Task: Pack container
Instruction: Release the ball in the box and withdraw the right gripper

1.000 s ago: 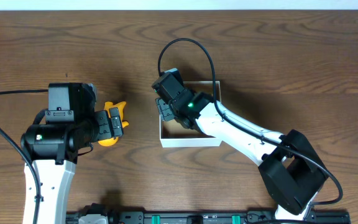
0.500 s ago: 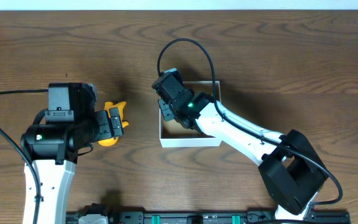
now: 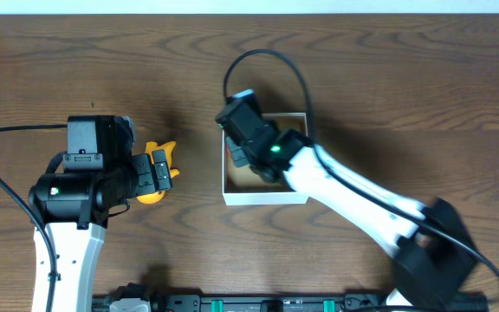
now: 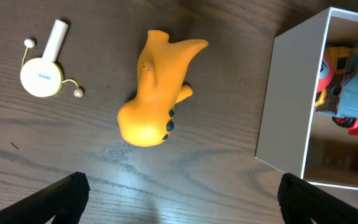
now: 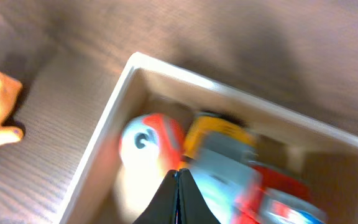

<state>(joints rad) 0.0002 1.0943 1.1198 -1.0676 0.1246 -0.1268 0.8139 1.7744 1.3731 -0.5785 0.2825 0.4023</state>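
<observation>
The container [image 3: 262, 198] is a small square box with white walls and stands mid-table. It holds red, yellow and blue toys, also visible in the left wrist view. My right gripper [image 5: 179, 172] hovers over the box's left part, shut with nothing between its fingers; overhead the right gripper [image 3: 237, 152] sits at the left wall. An orange animal toy [image 4: 154, 93] lies on the wood left of the container wall [image 4: 291, 106]. My left gripper [image 4: 180, 186] stands wide open above the table, just short of that toy.
A small white disc with a handle, yellow cord and two beads [image 4: 42, 71] lies left of the orange toy. The right arm [image 3: 362, 204] stretches across from the lower right. The left arm [image 3: 68, 199] covers the lower left of the table.
The right gripper's jaws have closed together, empty, over the box, and its arm has shifted slightly. The left arm and the orange toy have not moved.
</observation>
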